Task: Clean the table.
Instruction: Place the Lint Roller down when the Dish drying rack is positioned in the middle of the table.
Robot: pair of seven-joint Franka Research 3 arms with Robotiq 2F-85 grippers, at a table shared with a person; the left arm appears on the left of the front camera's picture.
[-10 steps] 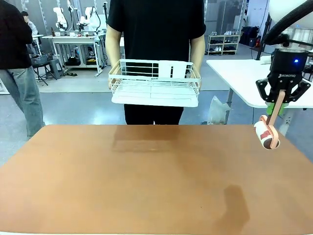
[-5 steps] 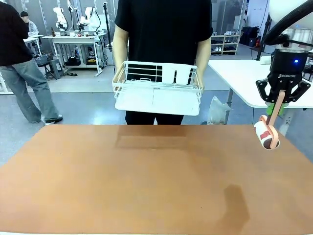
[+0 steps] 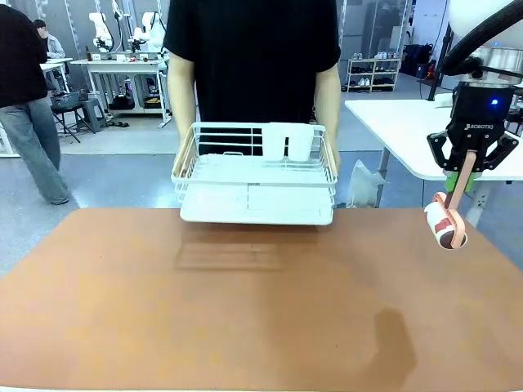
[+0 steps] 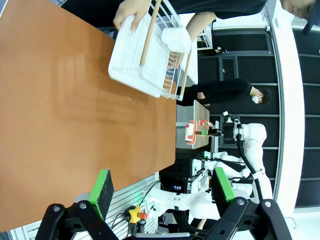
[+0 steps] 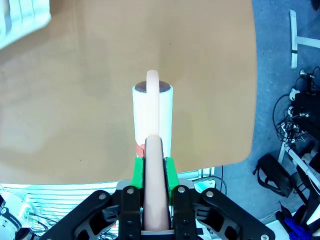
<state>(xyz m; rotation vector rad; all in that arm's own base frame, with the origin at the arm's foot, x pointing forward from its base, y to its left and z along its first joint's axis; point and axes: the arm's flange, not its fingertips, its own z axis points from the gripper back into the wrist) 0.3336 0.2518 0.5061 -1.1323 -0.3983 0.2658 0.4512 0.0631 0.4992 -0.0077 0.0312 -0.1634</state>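
Note:
The terracotta table (image 3: pixel 245 310) spreads across the front view and lies under both wrist cameras (image 4: pixel 60 100) (image 5: pixel 75 75). My right gripper (image 3: pixel 466 175) hangs above the table's far right corner, shut on the tan handle of a white lint roller (image 3: pixel 445 224). In the right wrist view the roller (image 5: pixel 152 115) points down at the tabletop from between the green pads of my right gripper (image 5: pixel 153 172). My left gripper (image 4: pixel 162 190) is open and holds nothing, well above the table's edge.
A person at the far side holds a white wire rack (image 3: pixel 255 175) in both hands just above the table's far edge; it carries two white cups (image 3: pixel 286 140). The rack (image 4: pixel 145 60) also appears in the left wrist view. A white-topped table (image 3: pixel 400 122) stands at the back right.
The person has stepped closer and lowered the rack toward the table's far edge. My right gripper and the roller have stayed still.

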